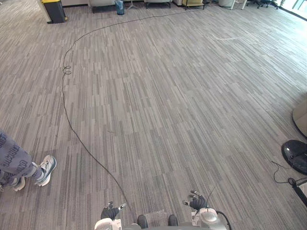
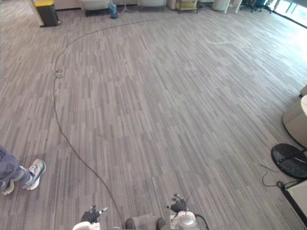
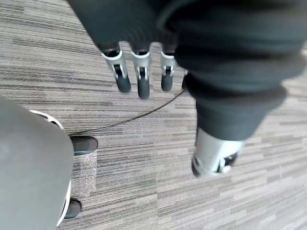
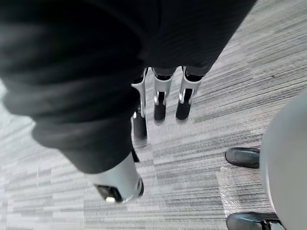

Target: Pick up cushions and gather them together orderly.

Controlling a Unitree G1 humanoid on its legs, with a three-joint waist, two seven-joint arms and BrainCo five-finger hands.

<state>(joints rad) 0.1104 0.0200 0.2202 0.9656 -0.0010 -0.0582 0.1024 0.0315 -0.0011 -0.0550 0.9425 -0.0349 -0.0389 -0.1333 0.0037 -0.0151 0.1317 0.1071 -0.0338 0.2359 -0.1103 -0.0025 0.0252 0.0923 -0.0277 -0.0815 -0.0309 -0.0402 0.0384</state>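
The left robot hand [image 1: 111, 211] and the right robot hand [image 1: 196, 201] hang low over the carpet floor [image 1: 172, 105], well apart from each other. In each wrist view the fingers [image 3: 139, 76] point down at a slant, loosely spread and apart from the thumb, gripping nothing. Ahead of both hands a wide run of carpet stretches to the far edge of the room, where furniture [image 1: 158, 3] stands in a row. A yellow-lidded bin [image 1: 53, 9] sits far ahead to the left. A person's sneakers [image 1: 44, 170] stand well off to the left of the left robot hand. Well to the right of the right robot hand lies a black round base [image 1: 295, 154]. Just past it is a pale curved piece [image 1: 301, 117].
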